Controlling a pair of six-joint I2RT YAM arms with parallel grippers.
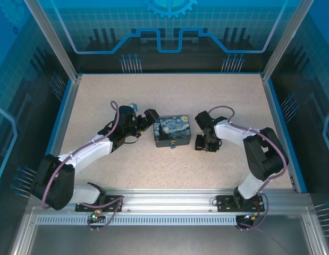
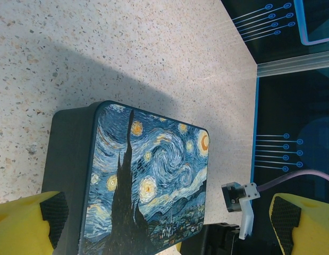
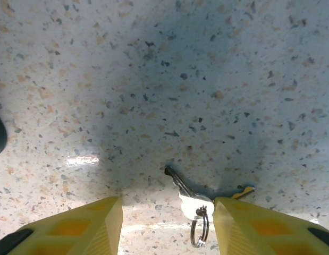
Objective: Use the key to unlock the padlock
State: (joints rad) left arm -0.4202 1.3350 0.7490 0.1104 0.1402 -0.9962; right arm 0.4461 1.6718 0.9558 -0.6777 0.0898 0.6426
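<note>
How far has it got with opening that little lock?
Nothing looks finished yet. In hand: the right fingers sit open on either side of the key, which lies flat on the table, not gripped. The left fingers are open, raised beside the painted box. Left to do: picking up the key, bringing it to the padlock at the box's front, and turning it.

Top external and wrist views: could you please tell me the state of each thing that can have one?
box: lid shut, flat on the table.
padlock: at the box's near side; locked or not, too small to tell.
key: lying flat on the table, ungripped.
left gripper: open, raised beside the box.
right gripper: open, key between its fingers.
</note>
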